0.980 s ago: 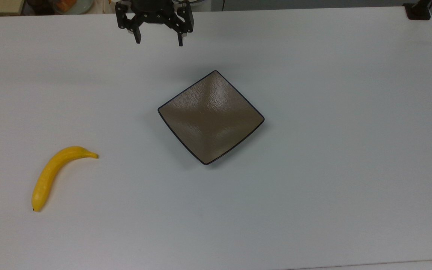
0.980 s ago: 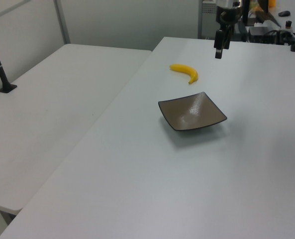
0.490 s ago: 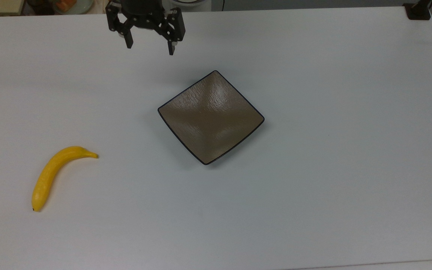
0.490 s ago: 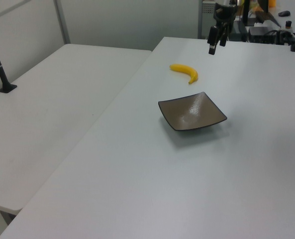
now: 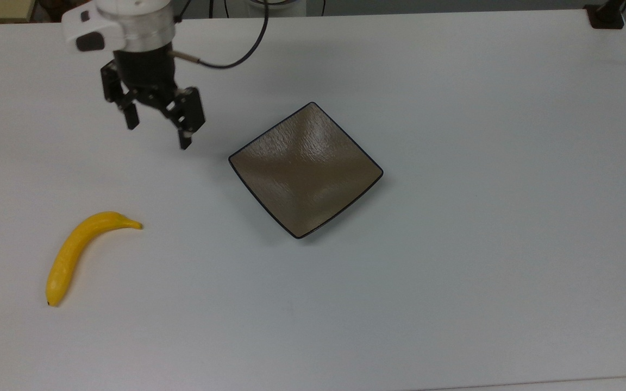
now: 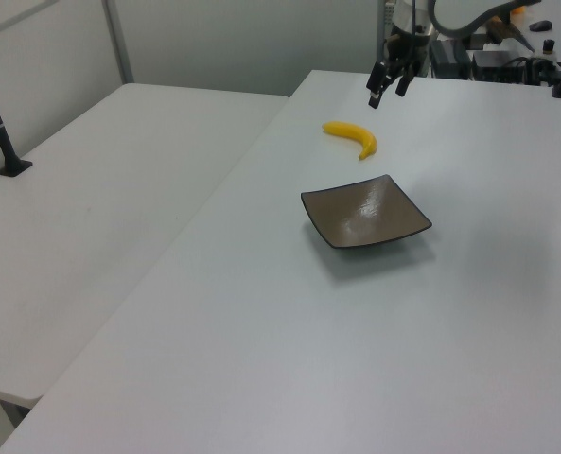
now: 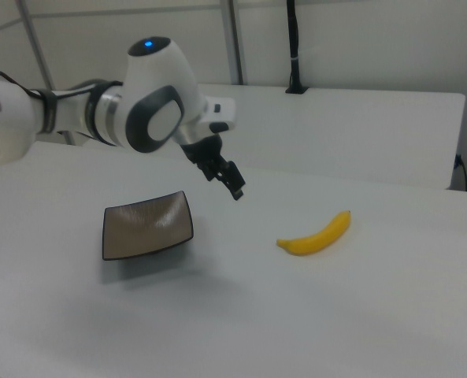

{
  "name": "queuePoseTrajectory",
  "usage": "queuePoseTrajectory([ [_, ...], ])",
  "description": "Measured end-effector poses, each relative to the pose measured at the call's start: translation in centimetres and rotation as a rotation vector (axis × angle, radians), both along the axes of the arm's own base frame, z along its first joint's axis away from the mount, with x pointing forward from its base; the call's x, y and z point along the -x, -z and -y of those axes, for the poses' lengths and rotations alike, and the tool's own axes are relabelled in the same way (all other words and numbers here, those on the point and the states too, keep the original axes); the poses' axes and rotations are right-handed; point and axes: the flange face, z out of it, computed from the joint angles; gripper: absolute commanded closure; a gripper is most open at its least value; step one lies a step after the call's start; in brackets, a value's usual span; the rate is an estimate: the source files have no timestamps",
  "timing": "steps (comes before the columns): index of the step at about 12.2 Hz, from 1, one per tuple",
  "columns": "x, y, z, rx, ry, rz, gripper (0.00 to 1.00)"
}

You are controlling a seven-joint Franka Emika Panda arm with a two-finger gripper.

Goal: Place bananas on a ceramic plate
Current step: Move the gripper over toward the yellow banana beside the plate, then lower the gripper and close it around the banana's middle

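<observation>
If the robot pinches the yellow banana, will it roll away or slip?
The curved, bright yellow banana lies flat on its side on the white table, so its bend probably stops it rolling; a nudge might spin it instead. Its skin looks smooth, so it could slip a little between the open black two-finger gripper. It looks small and likely light.

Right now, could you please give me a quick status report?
End effector open, empty, above table. Banana lying apart from plate. Path unobstructed.
</observation>
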Motion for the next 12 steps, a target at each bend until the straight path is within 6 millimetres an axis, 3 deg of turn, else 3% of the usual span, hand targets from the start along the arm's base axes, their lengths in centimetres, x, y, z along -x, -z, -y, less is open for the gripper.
queuePoseTrajectory([
  [7,-4.2,5.2,7.7,-0.01,0.227,0.157,0.0],
  [10,-7.0,9.2,11.7,0.016,0.315,0.162,0.0],
  [12,-8.6,11.9,12.8,0.034,0.341,0.187,0.0],
])
